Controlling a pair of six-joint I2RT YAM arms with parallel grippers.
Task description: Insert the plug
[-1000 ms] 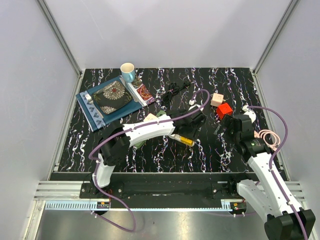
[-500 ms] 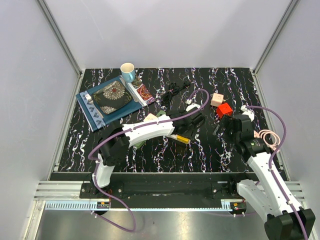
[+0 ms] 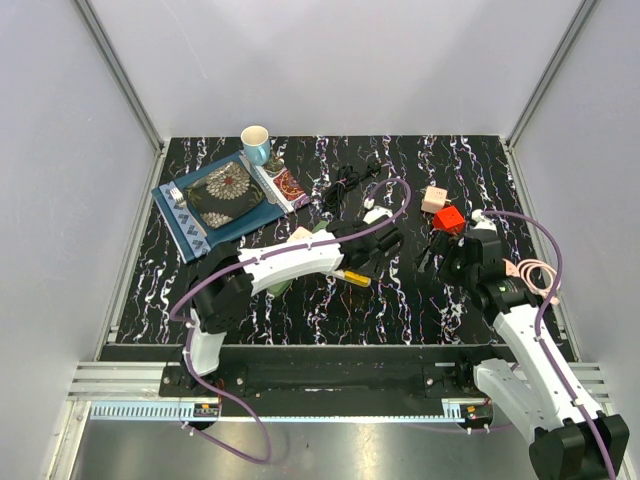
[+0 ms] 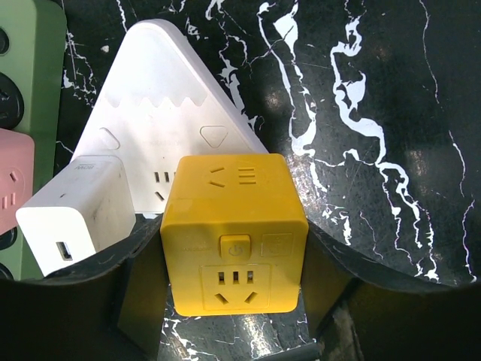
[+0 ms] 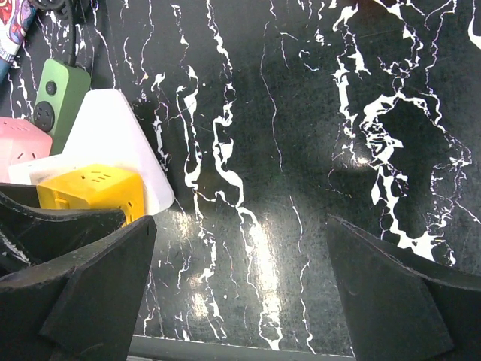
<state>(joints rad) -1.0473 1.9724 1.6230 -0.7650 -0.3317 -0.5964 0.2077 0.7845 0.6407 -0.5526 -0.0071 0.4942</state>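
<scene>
**Top view**
- Left gripper (image 3: 368, 258): reached out to mid-table, clamped on the yellow cube adapter (image 3: 352, 277), which shows at its near side.
- Right gripper (image 3: 432, 252): jaws spread wide, off to the right of the left gripper and apart from it.
- Red cube (image 3: 448, 220): just beyond the right gripper.
- Beige cube (image 3: 434, 199): beyond the red cube.
- Black cable (image 3: 350, 180): beyond the left gripper.
- Cup (image 3: 256, 143) and blue mat (image 3: 190, 228): far to the left of the left gripper.

**Left wrist view**
- Yellow cube adapter (image 4: 234, 233): held between the two fingers (image 4: 143, 301), with both sides in contact. The face with the button and three-slot outlet is turned to the camera.
- White triangular power strip (image 4: 169, 128): directly ahead of the gripper. The adapter overlaps its near edge; whether the adapter is seated cannot be told.
- White charger (image 4: 75, 214): just left of the adapter, against the strip's edge.
- Green power strip (image 4: 30, 68) and pink socket (image 4: 11, 188): at the far left.

**Right wrist view**
- Right gripper (image 5: 239, 226): fingers (image 5: 98, 286) wide apart above the marbled table (image 5: 316, 113).
- Yellow cube adapter (image 5: 94, 194): left of the gripper, on the white triangular power strip (image 5: 113, 131).
- Green power strip (image 5: 58, 94) and pink socket (image 5: 19, 139): further left and ahead.
</scene>
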